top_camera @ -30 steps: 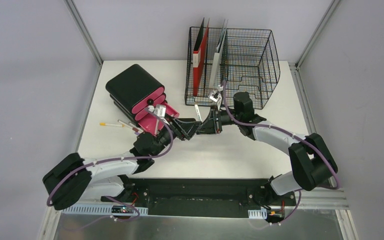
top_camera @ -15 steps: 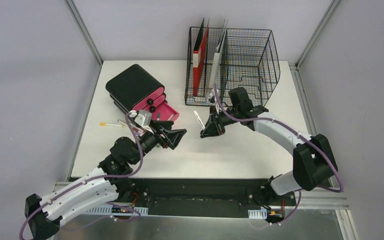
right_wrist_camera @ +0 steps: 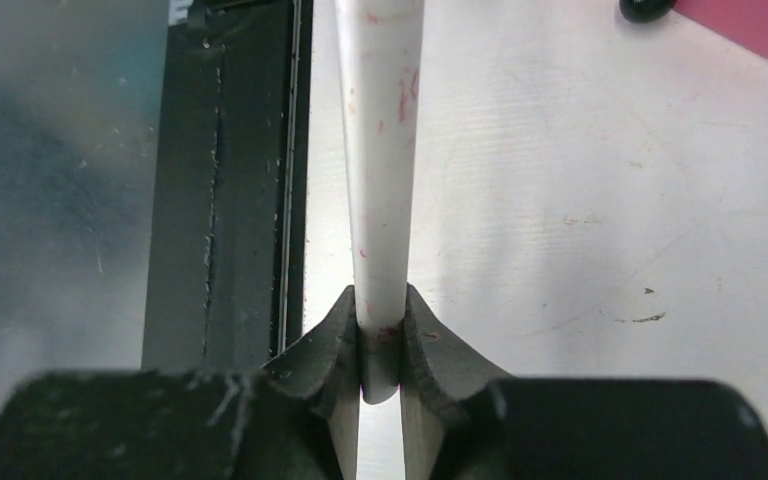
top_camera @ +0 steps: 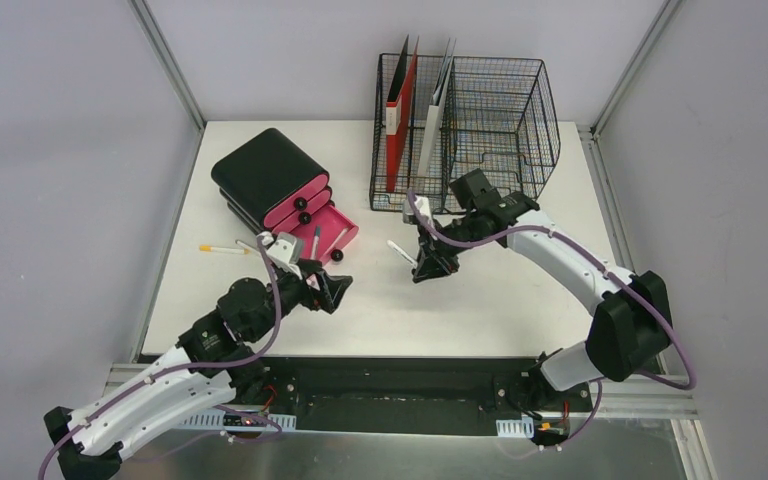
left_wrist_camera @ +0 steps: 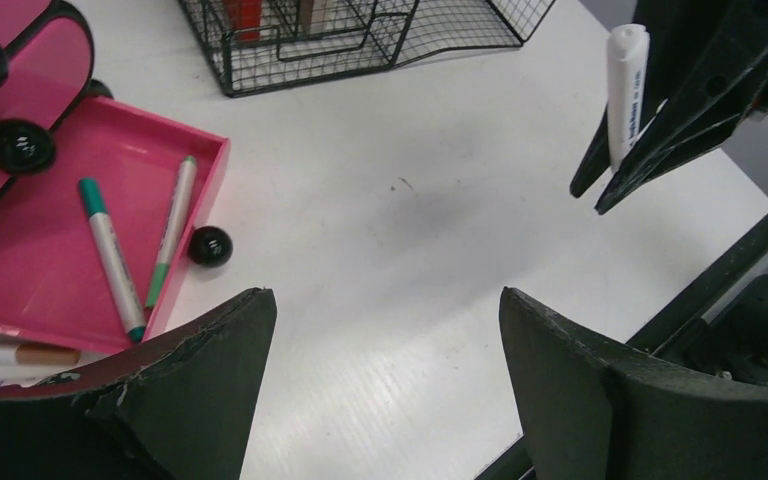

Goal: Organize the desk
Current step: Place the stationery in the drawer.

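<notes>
Partway: two pens (left_wrist_camera: 110, 250) in open pink drawer (left_wrist_camera: 40, 290), L gripper (left_wrist_camera: 385, 305) wide apart, empty. R gripper (right_wrist_camera: 380, 330) pinches white marker (right_wrist_camera: 380, 150) over mid desk (top_camera: 480, 300); loose pens (top_camera: 222, 249) beside drawer unit (top_camera: 265, 170) need stowing.

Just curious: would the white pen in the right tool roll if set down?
The slim white cylindrical plastic pen looks round, so it would probably roll on the white desk. It juts straight though the right tool pinches only one end, so it seems stiff and light.
</notes>
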